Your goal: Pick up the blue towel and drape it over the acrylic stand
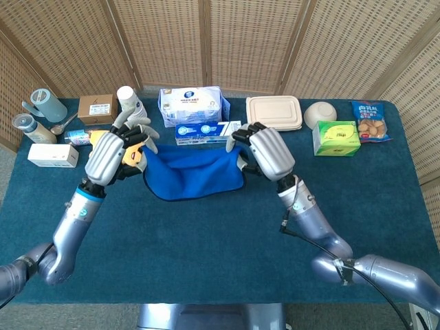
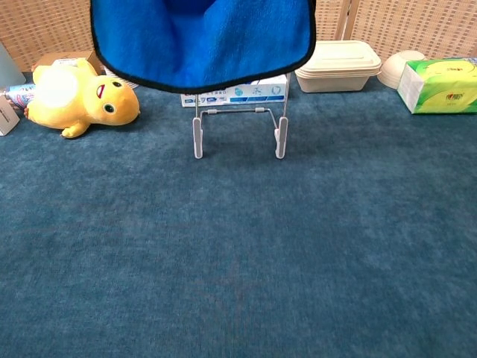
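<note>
Two hands are up in the air and the blue towel (image 1: 194,173) hangs between them, clear of the table (image 1: 206,275). Left hand (image 1: 110,155) grips one upper corner, fingers curled into the cloth; right hand (image 1: 269,152) pinches the other corner, fingers closed on the fabric. The cloth sags in a soft curve between the two grips, dark hem at the bottom.

Down in the chest view the towel fills the top of the picture, and its lower edge hangs right above the acrylic stand (image 2: 240,123), overlapping the stand's top in the picture. Both feet of the stand sit planted on the carpeted tabletop. Whether the hem is brushing the top bar or just floating in front of it, I cannot tell from here.

So the pick-up looks done: towel lifted, spread wide, carried over to the stand. What remains, by my reading, is the drape itself: bring the cloth across the bar so some falls on each side, lower it, then let go with both hands.

Close neighbours to mind: the yellow plush duck (image 2: 78,98) sits just left of the stand, and the blue-and-white box (image 2: 246,92) lies right behind it.
</note>
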### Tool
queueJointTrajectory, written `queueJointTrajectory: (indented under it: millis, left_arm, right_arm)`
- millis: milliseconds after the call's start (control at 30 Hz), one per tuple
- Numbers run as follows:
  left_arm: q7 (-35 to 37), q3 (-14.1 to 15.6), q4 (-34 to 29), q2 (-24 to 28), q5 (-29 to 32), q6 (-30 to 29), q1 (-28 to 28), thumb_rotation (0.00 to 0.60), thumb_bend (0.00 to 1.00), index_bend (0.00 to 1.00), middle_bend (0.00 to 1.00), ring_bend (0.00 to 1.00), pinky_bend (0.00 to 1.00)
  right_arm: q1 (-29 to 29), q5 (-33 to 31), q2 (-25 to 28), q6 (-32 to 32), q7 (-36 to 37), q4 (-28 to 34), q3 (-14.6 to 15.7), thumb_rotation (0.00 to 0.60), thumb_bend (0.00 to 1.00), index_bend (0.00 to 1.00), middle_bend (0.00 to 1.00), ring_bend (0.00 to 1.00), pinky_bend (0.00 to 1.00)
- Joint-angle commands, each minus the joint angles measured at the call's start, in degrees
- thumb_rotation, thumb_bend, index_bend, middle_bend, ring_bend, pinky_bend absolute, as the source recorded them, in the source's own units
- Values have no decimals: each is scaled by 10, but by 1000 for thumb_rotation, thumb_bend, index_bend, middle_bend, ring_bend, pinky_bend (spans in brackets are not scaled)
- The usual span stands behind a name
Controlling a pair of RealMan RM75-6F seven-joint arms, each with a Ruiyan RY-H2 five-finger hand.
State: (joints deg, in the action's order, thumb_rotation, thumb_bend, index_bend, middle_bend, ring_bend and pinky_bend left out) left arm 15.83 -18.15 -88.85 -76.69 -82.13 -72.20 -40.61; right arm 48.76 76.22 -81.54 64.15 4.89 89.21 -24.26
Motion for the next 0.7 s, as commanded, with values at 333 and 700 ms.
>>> queueJointTrajectory:
  millis: [333, 700]
  left_arm:
    - [8, -22, 72, -41, 36, 42, -42, 600, 660, 793, 418, 250, 41]
    - [16, -23, 150, -89, 52, 71, -73, 600, 660, 793, 419, 250, 31]
  right_arm:
    - [43, -41, -32, -47, 11, -89, -12, 600, 458, 1000, 569, 446, 404]
    - [70, -63, -58, -84, 22, -162, -8, 600, 455, 1000, 569, 446, 404]
